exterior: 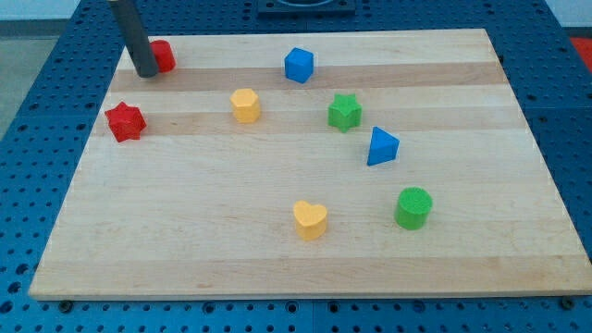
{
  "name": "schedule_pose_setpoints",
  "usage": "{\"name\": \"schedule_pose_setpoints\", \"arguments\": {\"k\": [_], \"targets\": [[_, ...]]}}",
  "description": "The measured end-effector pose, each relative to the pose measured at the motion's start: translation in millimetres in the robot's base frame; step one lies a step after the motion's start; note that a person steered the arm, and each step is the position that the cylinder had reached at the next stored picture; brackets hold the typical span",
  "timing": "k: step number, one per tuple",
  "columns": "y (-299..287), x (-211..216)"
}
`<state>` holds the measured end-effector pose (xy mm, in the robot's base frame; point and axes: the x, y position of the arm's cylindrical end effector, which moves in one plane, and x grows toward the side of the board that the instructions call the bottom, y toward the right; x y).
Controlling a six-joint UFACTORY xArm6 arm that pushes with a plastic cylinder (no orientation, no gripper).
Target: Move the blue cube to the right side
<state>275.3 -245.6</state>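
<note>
While the wooden desk (277, 259) filled most of the view over a blue pegboard (37, 111), my arm carried no gripper, so there were no jaws to be open or closed; it ended in a dark rod. That rod came down at the view's top left, and my tip (146, 73) rested on the desk just left of a red block (163, 55), close against it; whether they touched could not be told. Well apart from the tip, the blue cube (299, 65) sat near the desk's top edge, about midway across. Below and to its right stood a green star (344, 112), and further down-right a blue wedge (381, 147). A green cylinder (413, 207) stood near the view's bottom right, the largest-looking of the blocks. Left of it lay a yellow heart (310, 220). A yellow hexagon block (245, 104) sat below and left of the blue cube. A red star (125, 121) lay near the desk's left edge, below the tip.
</note>
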Motion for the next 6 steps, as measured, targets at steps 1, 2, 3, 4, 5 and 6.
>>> {"name": "schedule_pose_setpoints", "arguments": {"k": [1,2,3,4,5,6], "targets": [[-0.6,-10.8],[-2.5,-20.5],[-2.5,-20.8],[-2.5,-20.9],[4.2,-9.6],[31.9,-1.4]]}}
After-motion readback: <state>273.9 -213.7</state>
